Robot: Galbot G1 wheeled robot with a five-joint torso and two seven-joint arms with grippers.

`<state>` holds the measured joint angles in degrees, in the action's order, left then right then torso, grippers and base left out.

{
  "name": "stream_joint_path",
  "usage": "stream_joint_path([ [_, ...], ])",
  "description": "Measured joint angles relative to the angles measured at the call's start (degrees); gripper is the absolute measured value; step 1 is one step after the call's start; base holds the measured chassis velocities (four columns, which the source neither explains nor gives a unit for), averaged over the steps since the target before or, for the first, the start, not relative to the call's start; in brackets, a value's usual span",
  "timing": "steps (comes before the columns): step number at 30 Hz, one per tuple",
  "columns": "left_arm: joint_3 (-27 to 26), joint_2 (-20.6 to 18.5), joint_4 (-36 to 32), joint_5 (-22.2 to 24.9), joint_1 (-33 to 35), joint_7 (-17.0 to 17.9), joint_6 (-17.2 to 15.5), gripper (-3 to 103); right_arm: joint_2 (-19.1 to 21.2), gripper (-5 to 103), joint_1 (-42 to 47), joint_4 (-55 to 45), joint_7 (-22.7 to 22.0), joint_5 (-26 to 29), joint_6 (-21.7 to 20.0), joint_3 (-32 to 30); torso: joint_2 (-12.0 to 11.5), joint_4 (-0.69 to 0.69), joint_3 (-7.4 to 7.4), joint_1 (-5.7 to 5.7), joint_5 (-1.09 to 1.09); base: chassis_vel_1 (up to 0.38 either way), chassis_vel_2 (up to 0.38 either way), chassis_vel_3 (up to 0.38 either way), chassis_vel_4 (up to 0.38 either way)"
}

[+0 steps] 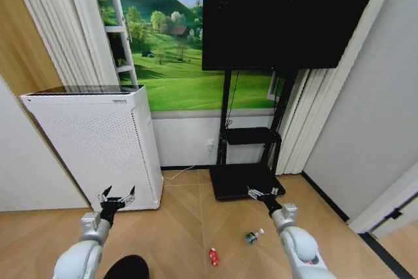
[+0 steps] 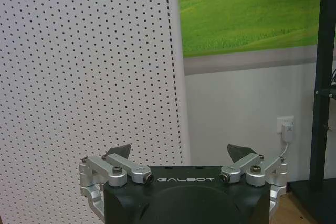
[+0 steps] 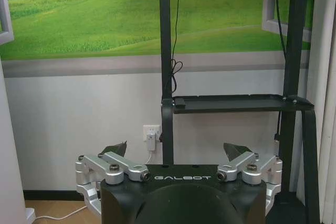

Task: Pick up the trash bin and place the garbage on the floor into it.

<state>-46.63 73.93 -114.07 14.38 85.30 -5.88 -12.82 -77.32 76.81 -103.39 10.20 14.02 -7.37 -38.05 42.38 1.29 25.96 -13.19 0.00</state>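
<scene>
Trash bin [image 1: 127, 267] nearest — below left end effector [image 1: 117, 196], apart.

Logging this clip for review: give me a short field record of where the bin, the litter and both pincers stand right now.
bin: small round black trash bin, on the wood floor beside the left arm
litter: red can; green bottle; both on the floor
left pincer: open, empty, raised before the white perforated appliance
right pincer: open, empty, facing the black TV stand

black bin [image 1: 126, 267], floor litter [image 1: 213, 257]
</scene>
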Motion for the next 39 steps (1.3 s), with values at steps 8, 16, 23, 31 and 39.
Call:
stream_joint_path([
  [8, 0.0, 0.2, 0.0, -0.2, 0.1, -0.1, 0.0, 100, 0.0, 100, 0.2, 0.2, 0.1, 0.0, 0.1, 0.0, -2.2, 0.0, -1.27, 0.93, 0.0, 0.0, 0.0, 0.0, 0.0],
  [16, 0.0, 0.3, 0.0, -0.3, 0.2, -0.2, 0.0, 100, -0.1, 100, 0.4, 0.1, 0.2, 0.0, 0.1, 0.0, -4.1, 0.0, -2.38, 1.73, 0.0, 0.0, 0.0, 0.0, 0.0],
  [23, -0.1, 0.1, 0.0, -0.2, 0.1, -0.3, 0.0, 100, -0.2, 100, 0.7, -0.7, 0.3, 0.2, -0.8, -0.1, -6.1, 0.0, -3.49, 2.59, 0.0, 0.0, 0.0, 0.0, 0.0],
  [31, -0.3, 0.2, 0.2, -0.1, 0.1, -0.6, 0.1, 100, -0.2, 100, 0.7, -0.8, 0.4, 0.4, -0.9, -0.3, -7.9, 0.0, -4.63, 3.33, 0.0, 0.0, 0.0, 0.0, 0.0],
  [39, -0.3, 0.1, 0.4, -0.1, -0.1, -0.7, 0.3, 100, -0.3, 100, 0.7, -0.7, 0.4, 0.4, -0.8, -0.4, -9.7, 0.0, -5.64, 4.09, 0.0, 0.0, 0.0, 0.0, 0.0],
])
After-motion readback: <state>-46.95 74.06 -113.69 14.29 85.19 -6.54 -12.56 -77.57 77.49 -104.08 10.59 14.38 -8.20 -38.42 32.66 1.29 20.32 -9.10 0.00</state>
